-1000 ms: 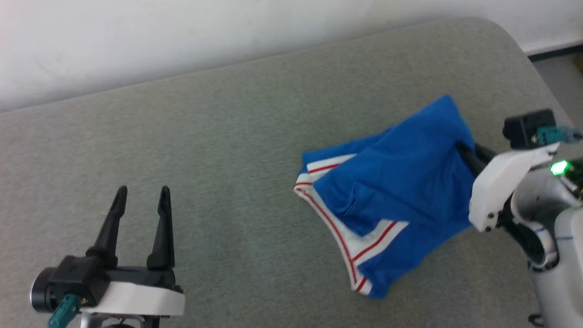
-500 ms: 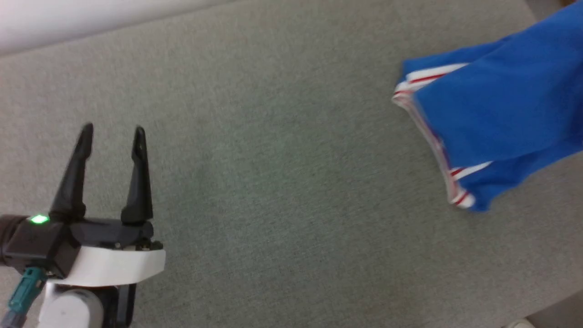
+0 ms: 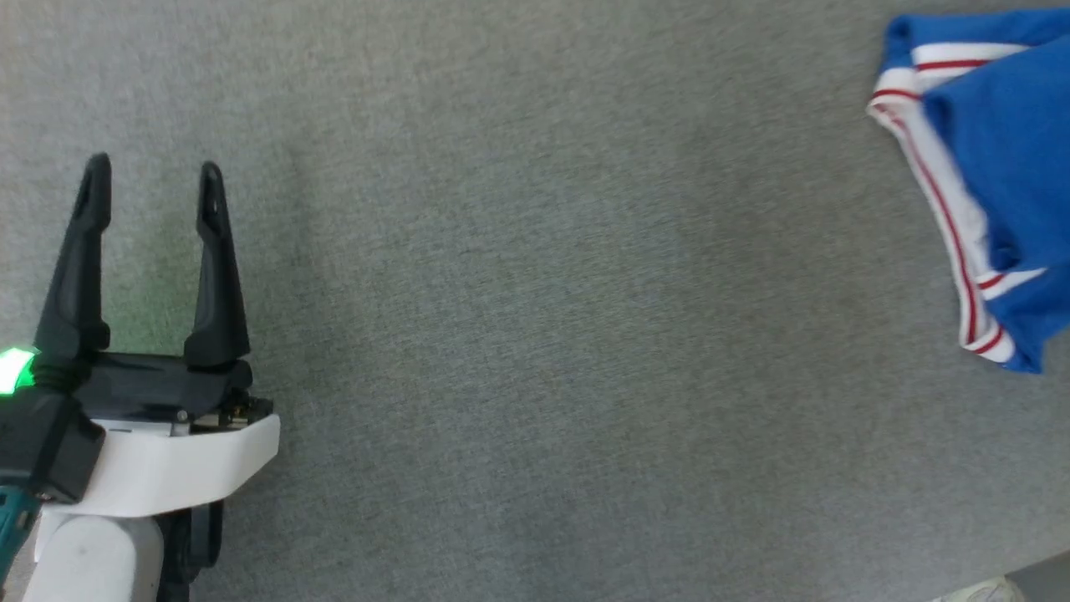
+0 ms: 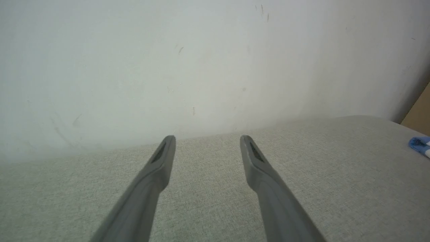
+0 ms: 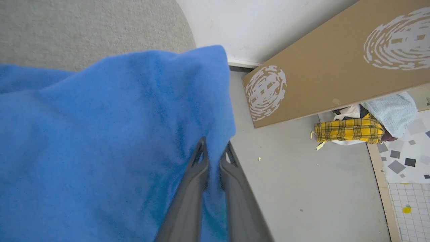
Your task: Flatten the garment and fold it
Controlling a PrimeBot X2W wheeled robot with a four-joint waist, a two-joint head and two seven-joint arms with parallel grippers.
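- Left gripper: jaws spread wide, holding nothing, above the bare grey worktop, well apart from the garment
- Right gripper: jaws pressed together, pinching a blue fold of the garment near the worktop's rounded corner
- The garment sits bunched on the worktop's right side, its red-and-white striped trim towards the left gripper

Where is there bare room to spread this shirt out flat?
The widest bare patch is the grey surface between the open left gripper and the shirt. More lies ahead of that gripper, up to the wall. It is crowded at the right edge, where the right gripper pinches the bunched shirt.
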